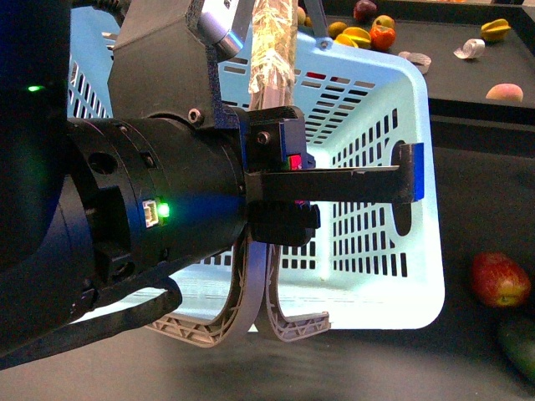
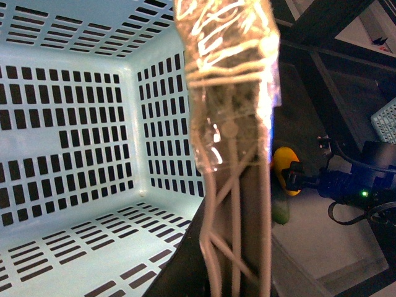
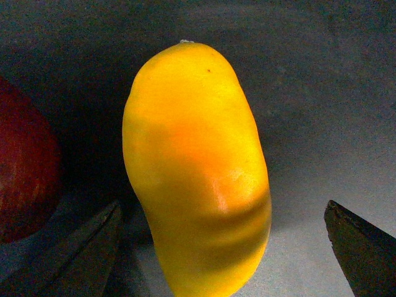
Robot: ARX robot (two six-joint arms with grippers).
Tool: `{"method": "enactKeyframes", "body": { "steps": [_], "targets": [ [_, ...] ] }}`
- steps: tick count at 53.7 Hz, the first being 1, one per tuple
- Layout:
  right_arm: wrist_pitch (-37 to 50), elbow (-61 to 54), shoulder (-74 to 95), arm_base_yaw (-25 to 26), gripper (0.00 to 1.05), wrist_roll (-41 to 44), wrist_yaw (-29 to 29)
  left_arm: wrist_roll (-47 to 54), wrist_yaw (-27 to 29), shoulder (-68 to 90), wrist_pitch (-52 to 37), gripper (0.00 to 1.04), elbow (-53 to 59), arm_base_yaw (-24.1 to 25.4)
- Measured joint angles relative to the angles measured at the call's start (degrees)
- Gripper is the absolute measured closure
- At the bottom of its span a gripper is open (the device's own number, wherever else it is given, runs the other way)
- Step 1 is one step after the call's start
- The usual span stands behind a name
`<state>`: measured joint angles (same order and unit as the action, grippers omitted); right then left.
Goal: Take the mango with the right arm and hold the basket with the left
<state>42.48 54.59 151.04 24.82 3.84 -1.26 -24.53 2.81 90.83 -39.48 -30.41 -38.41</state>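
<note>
Baskets: one basket (image 1: 393,109), pale turquoise and slotted, its open mouth turned toward the robot.
Handles: one handle (image 1: 272,50), brown-grey under shiny clear tape. It runs top to bottom across the basket's mouth and splits into two curved ends at the basket's near rim.
Mangoes: one mango (image 3: 198,173), smooth yellow-orange, lying on the dark surface outside the basket. It is off to the basket's right, past the handle.
Other fruit by the basket: one red-and-yellow fruit (image 1: 499,280) and one dark green fruit (image 1: 520,344). Both sit on the surface right of the basket, clear of its wall.
Behind the basket: a cluster of small fruits (image 1: 368,32) on a dark table past the basket's far rim, too small to count surely.
Hidden or cut off: the left arm (image 1: 125,209) blocks the basket's left half. The green fruit is clipped by the picture's edge. The mango's lower end runs out of the right wrist view, and the mango shows only to the wrist cameras.
Left arm pose: it reaches across the basket's mouth, a green light glowing on its side. The left gripper (image 1: 272,180) sits midway down the handle, its black jaws pressed onto it from either side. The pads themselves are hard to make out.
Right arm pose: the right gripper (image 3: 219,247) hangs over the mango outside the basket, spread wide. Its two dark fingertips (image 3: 80,247) stand either side of the mango with a gap on each side, touching nothing.
</note>
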Motion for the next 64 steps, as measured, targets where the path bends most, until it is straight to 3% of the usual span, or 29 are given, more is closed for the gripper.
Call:
{"method": "enactKeyframes", "body": {
  "steps": [45, 64],
  "targets": [
    [-1.46, 5.05, 4.92, 0.26, 0.08, 0.37, -2.67, 0.00, -0.07, 0.00, 0.00, 0.99, 0.00, 0.00],
    [-1.53, 4.76, 4.81, 1.01, 0.46, 0.35, -1.68, 0.00, 0.02, 0.00, 0.00, 0.99, 0.00, 0.00]
  ]
}}
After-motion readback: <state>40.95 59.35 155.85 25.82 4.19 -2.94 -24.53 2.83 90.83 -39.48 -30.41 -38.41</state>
